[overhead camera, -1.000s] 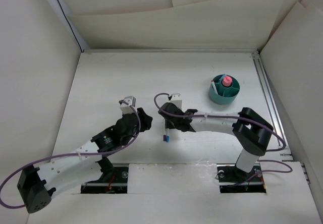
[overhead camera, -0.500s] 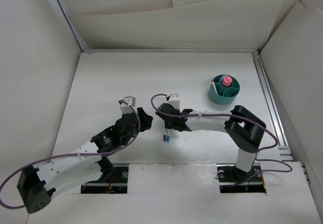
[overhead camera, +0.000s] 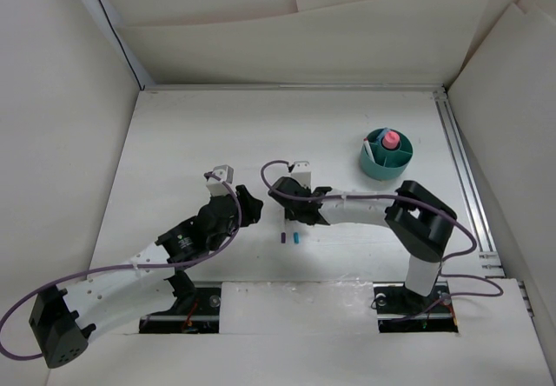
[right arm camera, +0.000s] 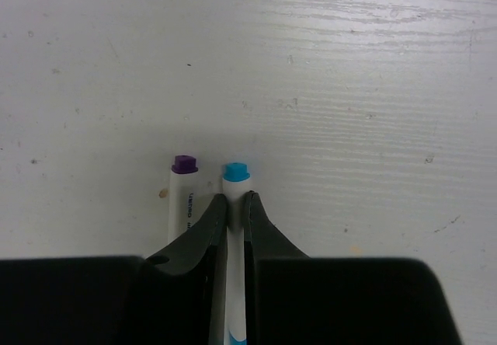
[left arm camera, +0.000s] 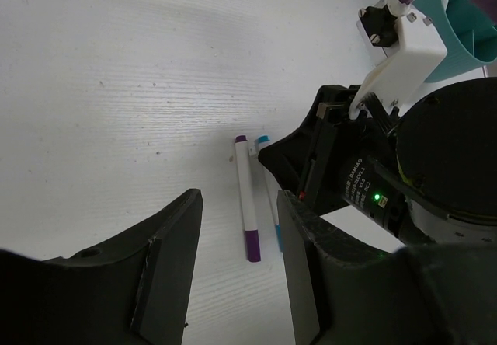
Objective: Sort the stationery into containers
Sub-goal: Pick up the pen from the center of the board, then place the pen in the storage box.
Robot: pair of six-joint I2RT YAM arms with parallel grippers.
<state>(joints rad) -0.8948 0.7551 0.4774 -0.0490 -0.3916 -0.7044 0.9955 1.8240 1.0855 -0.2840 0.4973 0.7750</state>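
Clenched with the right jaws on the blue pen (right arm camera: 235,175), low centre of the wrist view. Now nudged a little apart from the purple pen (right arm camera: 181,186), flat on the counter (right arm camera: 349,65) just left. Spread wide at the left jaws, holding nothing. Grasp apparently made, so likely ready to lift toward the cup (overhead camera: 379,170), upper right, well apart.

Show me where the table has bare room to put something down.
Free: the wide far strip of table left of the cup, and the patch between cup and right gripper. Crowded: the centre, left gripper by the purple pen and blue pen.
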